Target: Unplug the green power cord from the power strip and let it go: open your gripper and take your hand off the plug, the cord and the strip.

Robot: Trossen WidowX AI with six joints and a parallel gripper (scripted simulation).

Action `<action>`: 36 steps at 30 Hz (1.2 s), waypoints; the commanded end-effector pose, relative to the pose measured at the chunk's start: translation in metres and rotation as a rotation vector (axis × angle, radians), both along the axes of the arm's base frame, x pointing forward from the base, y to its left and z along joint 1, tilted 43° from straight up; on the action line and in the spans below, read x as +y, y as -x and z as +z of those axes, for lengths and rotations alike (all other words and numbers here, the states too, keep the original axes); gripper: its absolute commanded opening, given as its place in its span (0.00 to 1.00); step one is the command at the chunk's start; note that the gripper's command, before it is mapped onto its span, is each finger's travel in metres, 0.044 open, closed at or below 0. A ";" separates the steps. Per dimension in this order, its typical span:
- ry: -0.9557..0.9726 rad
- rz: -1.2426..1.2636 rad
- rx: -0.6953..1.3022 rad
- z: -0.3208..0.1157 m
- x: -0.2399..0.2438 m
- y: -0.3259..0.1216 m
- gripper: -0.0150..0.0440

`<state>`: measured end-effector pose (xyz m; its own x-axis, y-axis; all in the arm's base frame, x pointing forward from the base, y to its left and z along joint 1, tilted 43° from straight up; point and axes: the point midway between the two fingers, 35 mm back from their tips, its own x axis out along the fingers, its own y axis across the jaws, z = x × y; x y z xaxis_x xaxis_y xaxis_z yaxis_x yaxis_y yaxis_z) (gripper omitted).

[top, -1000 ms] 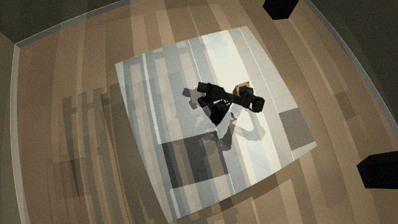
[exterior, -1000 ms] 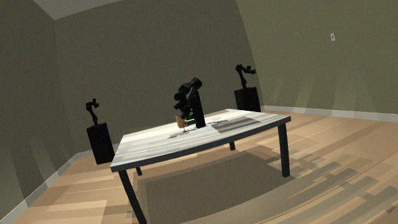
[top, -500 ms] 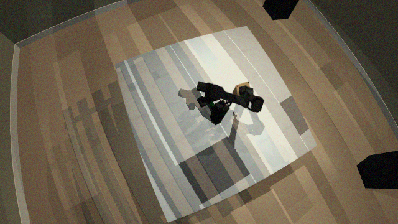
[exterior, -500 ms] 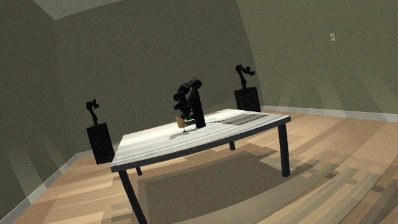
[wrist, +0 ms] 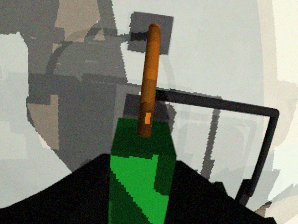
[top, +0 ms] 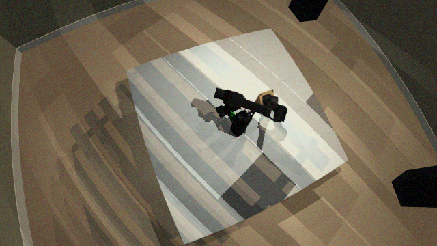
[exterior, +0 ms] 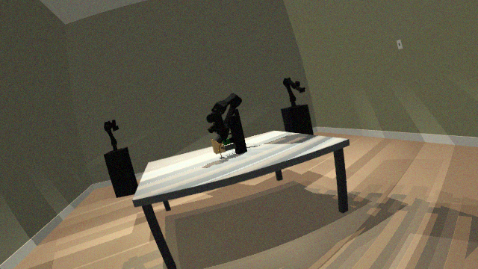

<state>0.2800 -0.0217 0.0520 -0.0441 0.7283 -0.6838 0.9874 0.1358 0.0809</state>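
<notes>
The green plug [top: 232,114] [exterior: 227,142] [wrist: 142,172] is pinched by the gripper [top: 229,113] [exterior: 225,141] [wrist: 140,167], whose 2 black fingers are pressed against its opposite sides in the wrist view. The plug is held over the pale table [top: 191,154] [exterior: 194,175] [wrist: 235,30], near the middle of the tabletop; whether it is seated in the power strip cannot be told, as that area is largely hidden by dark parts. From the plug's far end, an orange rod-like piece [wrist: 151,65] is seen extended towards a dark square [wrist: 165,37]. A thin black angular bar [wrist: 225,104] is seen beside it, bent at a corner towards the right of the wrist view. The black arm [top: 252,106] [exterior: 224,104] is folded above the plug, and its tall black lower part is seen standing on the table just beside the green part in the exterior view. A tan board [top: 261,97] [exterior: 216,146] is placed near the arm. Behind the table, 2 black pedestals [exterior: 121,173] [exterior: 297,119] are seen, each topped by a small dark arm. On the wall, 1 pale plate [exterior: 397,47] is mounted. The tabletop is crossed by bands of light and shadow.
</notes>
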 end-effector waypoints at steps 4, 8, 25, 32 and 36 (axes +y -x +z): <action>0.079 -0.020 -0.012 -0.021 -0.037 -0.006 0.25; 0.080 -0.021 -0.012 -0.024 -0.043 -0.006 0.25; 0.076 -0.010 -0.010 -0.020 -0.034 -0.004 0.53; 0.076 -0.021 -0.011 -0.015 -0.039 -0.004 0.53; 0.076 -0.021 -0.011 -0.012 -0.035 -0.004 0.53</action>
<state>0.2838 -0.0594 0.0366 -0.0245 0.6737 -0.7386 0.9892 0.1232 0.0796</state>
